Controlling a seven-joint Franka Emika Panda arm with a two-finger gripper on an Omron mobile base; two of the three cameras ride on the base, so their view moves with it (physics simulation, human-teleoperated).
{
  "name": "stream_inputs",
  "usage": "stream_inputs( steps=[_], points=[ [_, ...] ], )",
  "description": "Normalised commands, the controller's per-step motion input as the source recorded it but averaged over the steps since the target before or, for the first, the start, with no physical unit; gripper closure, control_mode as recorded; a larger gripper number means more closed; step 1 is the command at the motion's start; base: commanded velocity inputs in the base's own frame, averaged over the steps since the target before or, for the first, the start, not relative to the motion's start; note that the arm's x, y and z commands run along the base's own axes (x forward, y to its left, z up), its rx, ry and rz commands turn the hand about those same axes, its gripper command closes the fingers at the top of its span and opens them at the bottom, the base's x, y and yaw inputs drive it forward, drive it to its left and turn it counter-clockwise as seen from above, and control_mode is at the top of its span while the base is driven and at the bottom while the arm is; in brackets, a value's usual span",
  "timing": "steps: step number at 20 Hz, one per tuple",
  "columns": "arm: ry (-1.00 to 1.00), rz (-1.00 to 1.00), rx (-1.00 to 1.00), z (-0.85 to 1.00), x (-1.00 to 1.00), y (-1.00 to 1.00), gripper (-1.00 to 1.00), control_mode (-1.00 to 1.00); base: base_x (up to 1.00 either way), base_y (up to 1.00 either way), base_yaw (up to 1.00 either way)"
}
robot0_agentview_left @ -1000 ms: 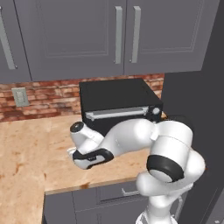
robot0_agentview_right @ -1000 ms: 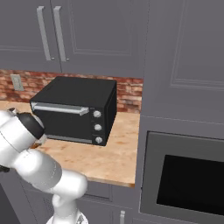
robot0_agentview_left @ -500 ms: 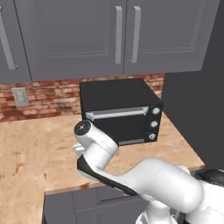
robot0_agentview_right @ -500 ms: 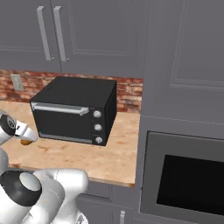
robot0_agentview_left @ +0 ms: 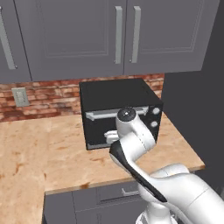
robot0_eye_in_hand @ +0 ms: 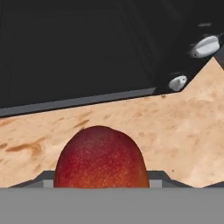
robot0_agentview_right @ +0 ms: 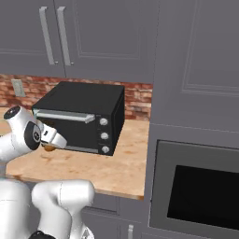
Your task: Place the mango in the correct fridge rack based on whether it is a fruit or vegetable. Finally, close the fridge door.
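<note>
Arm swung from the frame's left toward centre within the last second, now before the toaster oven (robot0_agentview_left: 120,113). The mango (robot0_eye_in_hand: 100,158), bottom centre of the hand view, sits held between the jaws above the counter (robot0_eye_in_hand: 175,127). Judgement: pickup complete; carrying to the fridge remains.

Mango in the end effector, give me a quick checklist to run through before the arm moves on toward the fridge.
1. Mango in the end effector: ok, it sits low between the fingers in the hand view.
2. Grip firmness: cannot tell, finger contact is hidden.
3. Mango off the counter: ok.
4. Clearance from the toaster oven: not ok, the hand is right at its front.
5. Fridge rack and door state: cannot tell.
</note>
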Motion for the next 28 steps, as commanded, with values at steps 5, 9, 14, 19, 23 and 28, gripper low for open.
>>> stream_inputs(
  steps=[5, 9, 14, 19, 23, 28],
  points=[
    [0.12, -0.01, 0.14, -0.15, 0.11, -0.83, 1.0, -1.0, 0.0, 0.0, 0.0],
    [0.21, -0.01, 0.03, -0.39, 0.19, -0.14, 1.0, -1.0, 0.0, 0.0, 0.0],
    [0.04, 0.0, 0.0, -0.11, -0.04, 0.0, 1.0, 1.0, -0.32, 0.0, 0.0],
    [0.0, 0.0, 0.0, 0.0, 0.0, 0.0, 1.0, 1.0, -1.0, 0.09, -0.05],
    [0.0, 0.0, 0.0, 0.0, 0.0, 0.0, 1.0, 1.0, -1.0, 0.11, -0.07],
    [0.0, 0.0, 0.0, 0.0, 0.0, 0.0, 1.0, 1.0, -1.0, -0.11, -0.12]
  ],
)
